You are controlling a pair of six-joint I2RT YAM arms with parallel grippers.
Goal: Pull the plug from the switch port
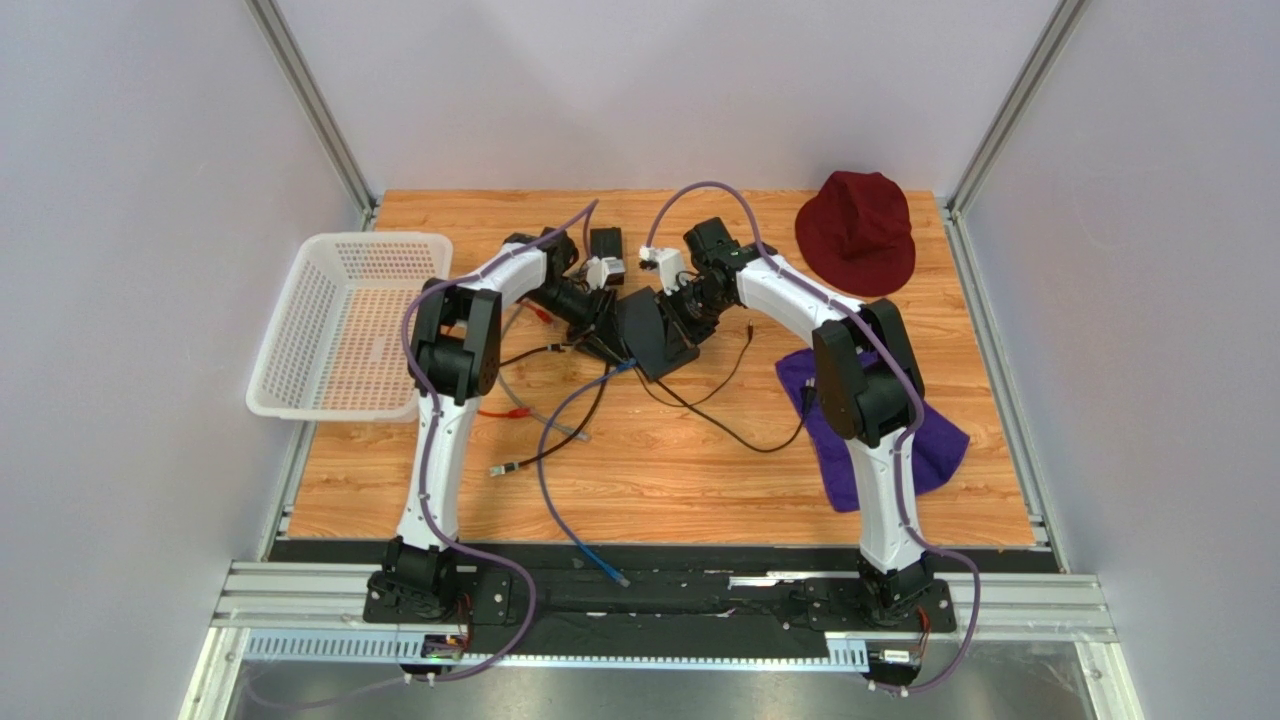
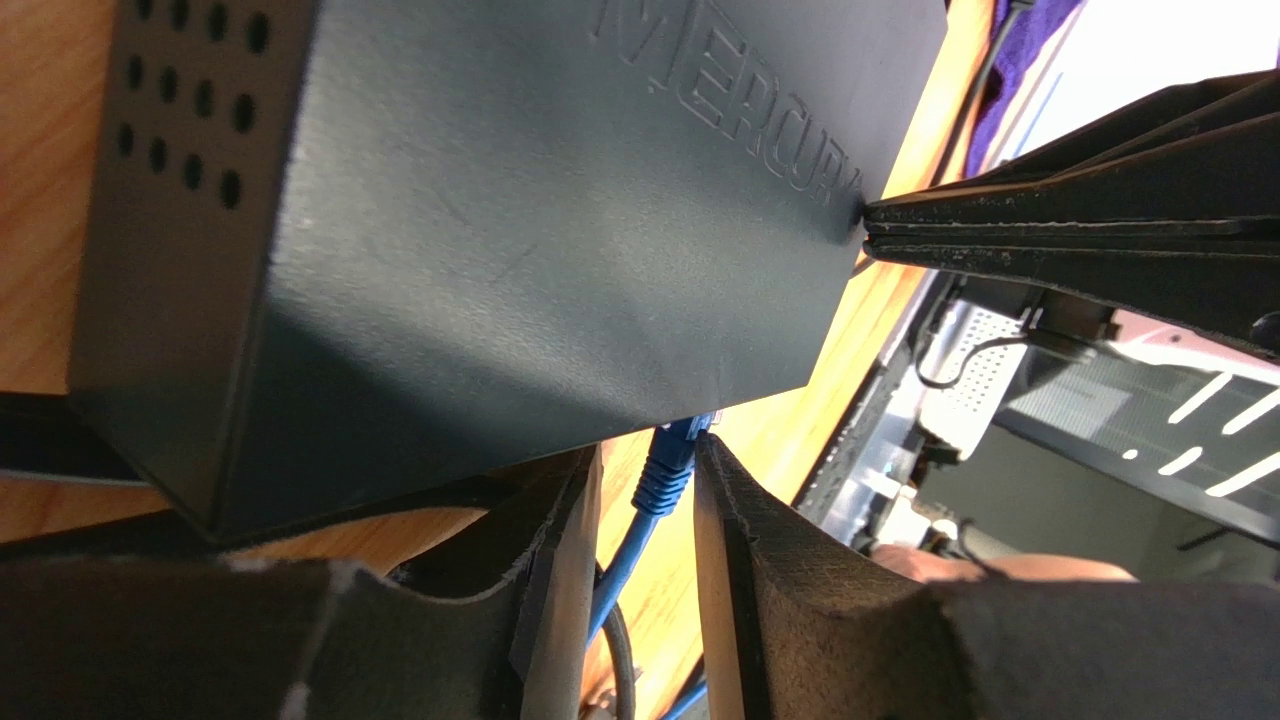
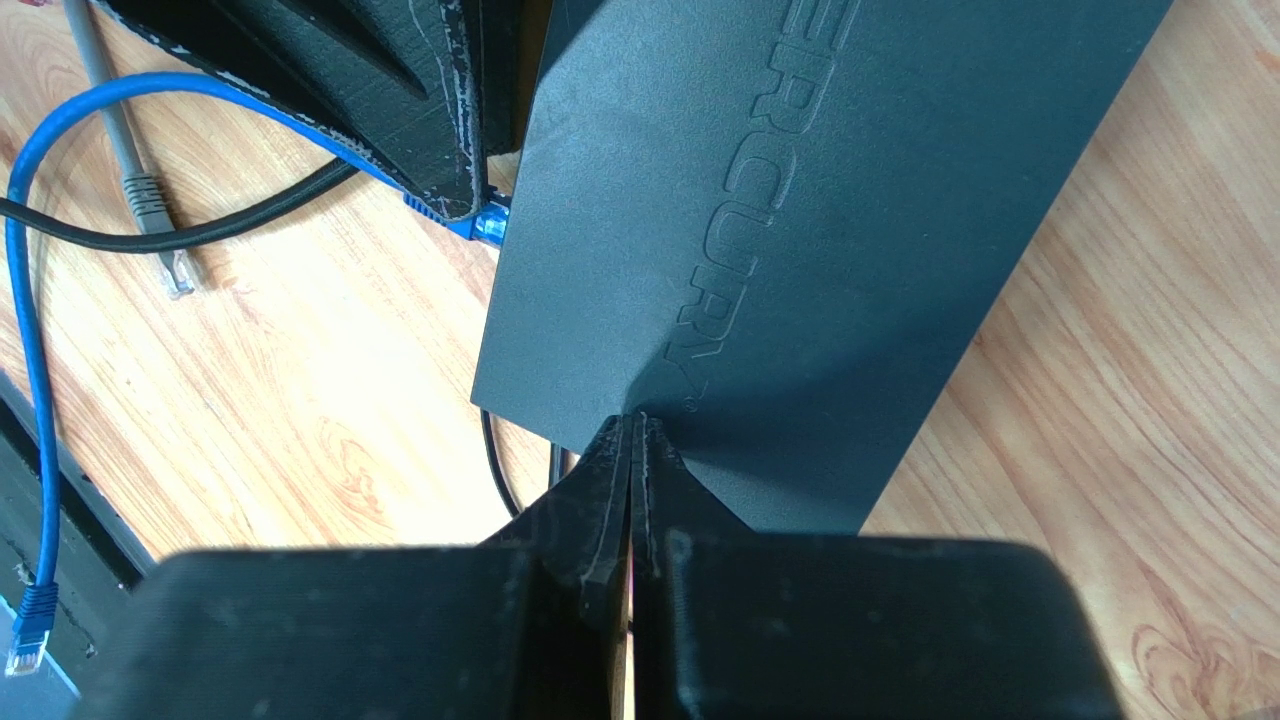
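White basket (image 1: 349, 323) sits well left of the switch (image 1: 657, 333), both on the tabletop (image 1: 676, 465). Left gripper (image 2: 646, 455): fingers apart, straddling the blue plug (image 2: 661, 477); contact unclear. Plug meets the switch port (image 2: 700, 423) at the switch's left edge. Right gripper (image 3: 631, 428): fingers together, tips touching the switch's top face. Red hat (image 1: 855, 228) lies right of the switch.

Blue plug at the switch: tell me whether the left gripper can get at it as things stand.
Probably yes. The blue plug sits between the parted fingers of the left gripper, nothing blocking; the shut right gripper touches the switch elsewhere.
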